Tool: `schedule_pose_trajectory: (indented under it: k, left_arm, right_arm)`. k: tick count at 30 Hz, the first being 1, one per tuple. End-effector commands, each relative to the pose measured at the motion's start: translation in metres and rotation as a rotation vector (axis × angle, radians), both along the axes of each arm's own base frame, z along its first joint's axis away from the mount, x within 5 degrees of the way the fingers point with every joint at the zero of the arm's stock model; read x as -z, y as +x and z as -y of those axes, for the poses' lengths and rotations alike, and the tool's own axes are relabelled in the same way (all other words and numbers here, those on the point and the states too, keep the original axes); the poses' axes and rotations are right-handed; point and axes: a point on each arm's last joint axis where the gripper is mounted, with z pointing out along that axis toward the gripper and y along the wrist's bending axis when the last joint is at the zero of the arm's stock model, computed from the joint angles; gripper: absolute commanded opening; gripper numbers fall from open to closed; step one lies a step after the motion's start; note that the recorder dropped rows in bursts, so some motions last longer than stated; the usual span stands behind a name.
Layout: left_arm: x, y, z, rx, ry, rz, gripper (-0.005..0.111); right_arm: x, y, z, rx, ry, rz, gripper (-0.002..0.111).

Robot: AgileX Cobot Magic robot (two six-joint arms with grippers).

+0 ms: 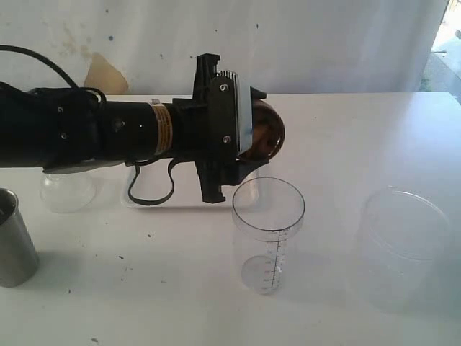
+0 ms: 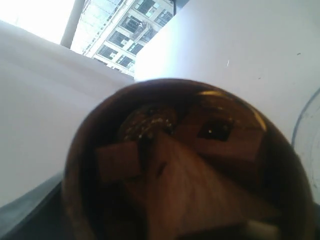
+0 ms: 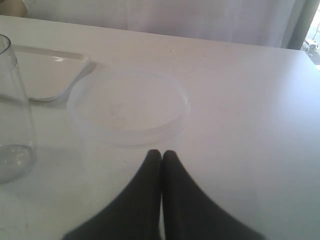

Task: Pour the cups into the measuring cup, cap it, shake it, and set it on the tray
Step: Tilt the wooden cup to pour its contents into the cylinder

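Wooden cup [image 1: 268,133] tilted above rim of measuring cup [image 1: 268,241] — left fingers [image 1: 243,170] gripping it, right fingers [image 3: 140,200] closed

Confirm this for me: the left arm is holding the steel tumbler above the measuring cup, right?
No. It is holding the brown wooden cup above the measuring cup; the exterior view shows the steel tumbler standing upright, untouched.

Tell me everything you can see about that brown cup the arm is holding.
The brown cup is small, rounded and glossy, wood by its look. The left claw grips it in the air, tipped onto its side, above the rim of the measuring cup. Only the claw touches it. Nothing is seen pouring out.
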Motion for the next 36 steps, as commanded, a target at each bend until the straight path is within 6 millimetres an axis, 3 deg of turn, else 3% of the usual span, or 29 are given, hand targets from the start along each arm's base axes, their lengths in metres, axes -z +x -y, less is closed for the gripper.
schedule_pose_trajectory:
  k: [1, 18, 28, 36]
  left_arm:
    - [-0.008, -0.001, 0.003, 0.028, -0.047, 0.026, 0.000]
    - [-0.013, -0.006, 0.009, 0.107, -0.034, 0.163, 0.000]
    - [0.009, -0.004, 0.017, 0.161, 0.039, 0.212, 0.000]
    - [0.010, -0.004, 0.017, 0.192, 0.084, 0.294, 0.000]
  right_arm:
    - [0.001, 0.000, 0.000, -0.004, -0.005, 0.003, 0.000]
    - [0.001, 0.000, 0.000, -0.004, -0.005, 0.003, 0.000]
    - [0.001, 0.000, 0.000, -0.004, -0.005, 0.003, 0.000]
    - [0.001, 0.000, 0.000, -0.004, -0.005, 0.003, 0.000]
